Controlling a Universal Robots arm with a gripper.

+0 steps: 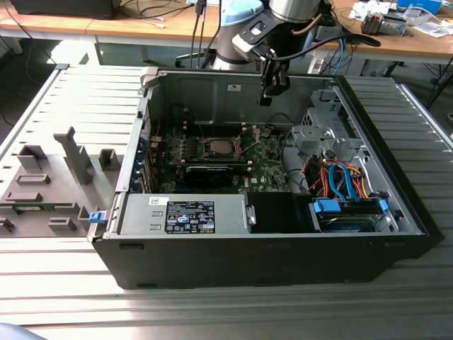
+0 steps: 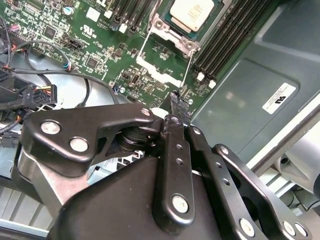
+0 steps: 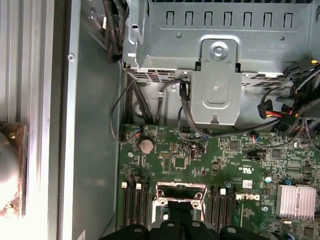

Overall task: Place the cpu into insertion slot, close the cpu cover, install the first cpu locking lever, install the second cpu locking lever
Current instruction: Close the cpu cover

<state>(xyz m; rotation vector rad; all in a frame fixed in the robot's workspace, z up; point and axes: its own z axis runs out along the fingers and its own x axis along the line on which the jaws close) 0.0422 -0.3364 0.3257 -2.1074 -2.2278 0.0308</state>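
**Item:** open tower computer case (image 1: 269, 244) lying on its side, green motherboard (image 2: 100, 47) exposed.

**Claw:** gripper (image 2: 176, 100) hangs above the board. Its jaws are drawn together with nothing between them.

**cpu (image 2: 192, 12):** silver top upward, lying inside the insertion slot (image 2: 161, 23). It sits beyond the claw's tip, lower than it and clearly apart from it.

**cpu cover (image 2: 157, 74):** appears swung open. It lies between the claw's tip and the slot and is the nearest task part to the tip. The tip is not touching it. Judged not yet closed.

**Flanking:** memory slots (image 2: 227, 40) run along both sides of the slot.

**Labels:**
- White sticker (image 2: 279, 97) with dark print on the case wall beside the claw.
- Dark label (image 1: 190, 216) with pale panels on the power supply (image 1: 138, 212), well away from the claw.
- White lettering on the board near the finned heat sink (image 3: 295, 200).
- None of the print is transcribed here.

**Hazards (judgement):**
- The shut tip would meet a thin, hinged plate, so it could slide off and scrape the board or the memory slots.
- If the cover is pressed down on a chip that sits slightly askew, the contacts beneath could bend.
- Loose cables (image 2: 75, 75) beside the claw could catch on its linkage.
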